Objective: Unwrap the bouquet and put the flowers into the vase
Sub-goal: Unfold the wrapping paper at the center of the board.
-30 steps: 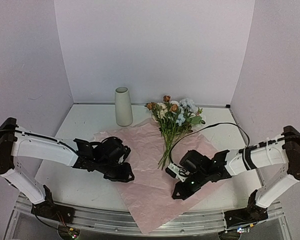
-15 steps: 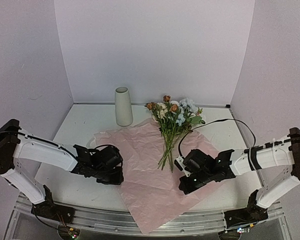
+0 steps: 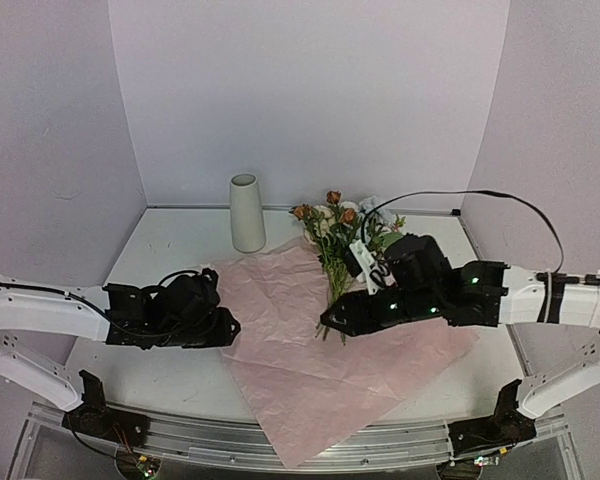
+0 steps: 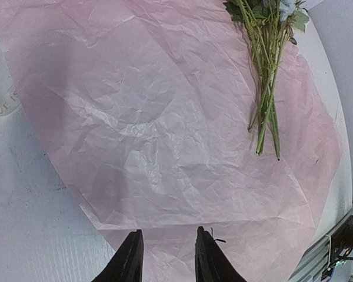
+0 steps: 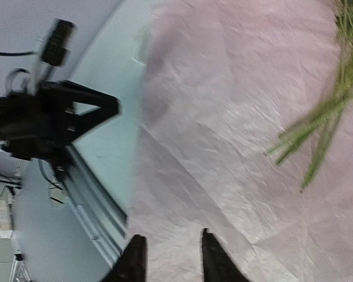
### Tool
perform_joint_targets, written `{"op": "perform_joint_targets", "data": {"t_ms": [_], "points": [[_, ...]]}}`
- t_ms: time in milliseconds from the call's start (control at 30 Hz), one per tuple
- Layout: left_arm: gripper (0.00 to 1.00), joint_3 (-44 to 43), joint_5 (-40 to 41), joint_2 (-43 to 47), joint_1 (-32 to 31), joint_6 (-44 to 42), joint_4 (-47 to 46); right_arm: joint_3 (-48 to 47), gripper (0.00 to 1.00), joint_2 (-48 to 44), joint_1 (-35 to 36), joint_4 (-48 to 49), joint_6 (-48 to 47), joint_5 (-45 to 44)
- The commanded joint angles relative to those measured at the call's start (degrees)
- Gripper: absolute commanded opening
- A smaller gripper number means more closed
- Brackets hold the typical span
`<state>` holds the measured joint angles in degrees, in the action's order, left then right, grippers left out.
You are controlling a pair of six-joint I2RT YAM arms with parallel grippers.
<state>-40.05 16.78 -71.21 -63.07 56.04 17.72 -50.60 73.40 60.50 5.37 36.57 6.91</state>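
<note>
The bouquet is unwrapped: its lilac-pink paper [image 3: 310,350] lies spread flat on the table. The flowers [image 3: 345,232] lie on the sheet's far part, stems [image 4: 266,88] pointing toward the near side. The off-white vase [image 3: 246,212] stands upright at the back, left of the blooms. My left gripper [image 3: 230,326] hovers at the paper's left edge, open and empty [image 4: 169,232]. My right gripper [image 3: 327,320] hangs over the stem ends [image 5: 315,138], open [image 5: 172,235], with only paper below its fingers.
The paper's near corner [image 3: 295,455] hangs over the metal rail at the table's front edge [image 3: 180,435]. A black cable [image 3: 460,195] arcs above the right arm. Lilac walls close in the back and both sides.
The right arm swung up and left from the paper's near right part to the stem ends, and its jaws opened. The left arm drew back to the left edge of the paper.
</note>
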Motion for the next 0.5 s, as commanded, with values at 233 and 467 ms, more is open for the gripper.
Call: {"op": "perform_joint_targets", "data": {"t_ms": [233, 467], "points": [[0.34, -5.0, 2.2, 2.6, -0.2, 1.4, 1.6, -4.2, 0.98, -11.1, -12.5, 5.7, 28.7, 20.5], [0.36, -6.2, 5.8, 6.3, -0.2, 1.2, 2.8, -2.9, 0.98, -8.1, -19.9, 8.6, 38.6, 22.7]]}}
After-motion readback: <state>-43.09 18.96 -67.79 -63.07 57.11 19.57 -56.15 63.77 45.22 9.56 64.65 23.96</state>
